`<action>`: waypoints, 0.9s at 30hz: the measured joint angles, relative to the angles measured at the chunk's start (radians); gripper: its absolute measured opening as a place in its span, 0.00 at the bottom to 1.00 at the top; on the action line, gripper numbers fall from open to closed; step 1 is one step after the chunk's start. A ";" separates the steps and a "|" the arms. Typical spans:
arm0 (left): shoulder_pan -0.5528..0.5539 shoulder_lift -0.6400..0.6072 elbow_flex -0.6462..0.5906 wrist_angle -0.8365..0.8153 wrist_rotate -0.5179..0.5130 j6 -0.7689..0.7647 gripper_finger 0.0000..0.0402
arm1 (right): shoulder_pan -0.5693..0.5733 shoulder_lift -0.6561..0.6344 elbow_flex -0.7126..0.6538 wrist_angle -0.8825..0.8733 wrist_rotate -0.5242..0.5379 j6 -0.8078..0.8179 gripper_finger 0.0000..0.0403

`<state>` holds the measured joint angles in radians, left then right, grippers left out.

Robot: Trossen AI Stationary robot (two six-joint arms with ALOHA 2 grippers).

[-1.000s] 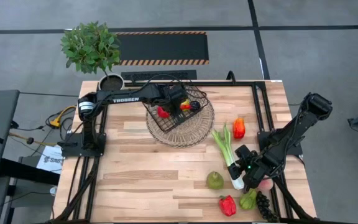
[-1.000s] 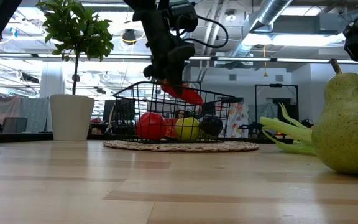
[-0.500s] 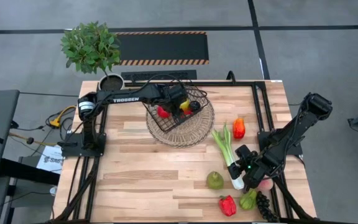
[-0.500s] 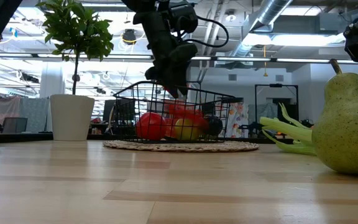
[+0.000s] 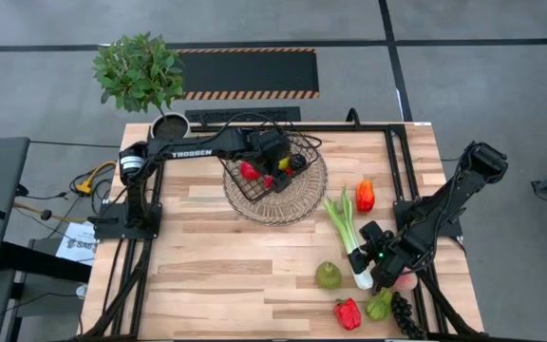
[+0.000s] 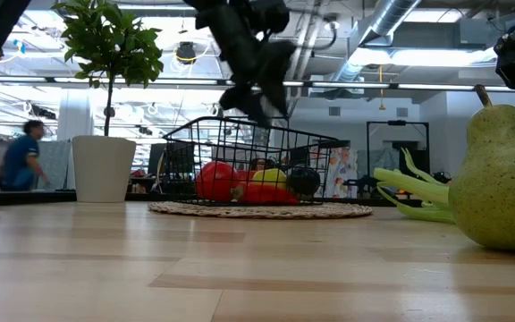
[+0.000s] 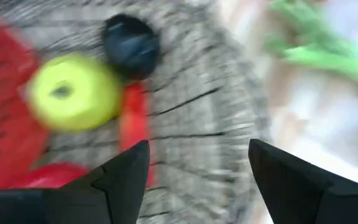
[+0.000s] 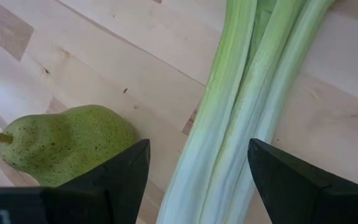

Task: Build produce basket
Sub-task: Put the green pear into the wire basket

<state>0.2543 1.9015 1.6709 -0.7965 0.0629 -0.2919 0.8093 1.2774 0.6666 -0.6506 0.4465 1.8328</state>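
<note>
The red chilli [image 6: 271, 192] has dropped into the basket [image 5: 272, 171] from the left pincer [image 7: 194, 180], now wide and empty. The right pincer [image 8: 194, 180] hovers wide over the leek [image 8: 241, 118], stiff and light; grip mid-stalk.

Light wood-plank table [image 5: 216, 275], dark frame rails along both sides. Round woven tray [image 5: 297, 204] laid at far centre; wire basket [image 5: 245, 190] carried on it. White plant pot [image 5: 171, 124] set at far left corner. Leek [image 5: 347, 228] laid right of centre, red pepper [image 5: 365, 195] beside its leafy end. Pear [image 5: 328, 275], second red pepper [image 5: 348, 313], green vegetable [image 5: 380, 304], dark grapes [image 5: 404, 314] spread near front right edge.
</note>
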 joint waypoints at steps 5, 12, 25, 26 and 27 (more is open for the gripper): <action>-0.068 0.000 0.051 0.049 0.086 0.008 0.63 | 0.000 0.000 0.000 0.001 0.000 0.000 0.72; -0.217 0.000 0.077 0.164 0.164 -0.006 0.63 | 0.002 0.000 0.000 0.001 -0.003 -0.008 0.72; -0.516 0.005 0.077 0.320 -0.214 -0.075 0.68 | 0.004 0.000 0.000 0.011 -0.003 -0.013 0.72; -0.534 0.015 0.078 0.346 -0.258 -0.081 0.70 | 0.008 0.000 0.000 0.012 -0.003 -0.023 0.72; -0.552 0.022 0.078 0.360 -0.296 -0.087 0.71 | 0.011 0.000 0.000 0.016 -0.003 -0.035 0.72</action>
<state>-0.2980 1.9239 1.7489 -0.4369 -0.2328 -0.3792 0.8202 1.2774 0.6662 -0.6341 0.4431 1.7980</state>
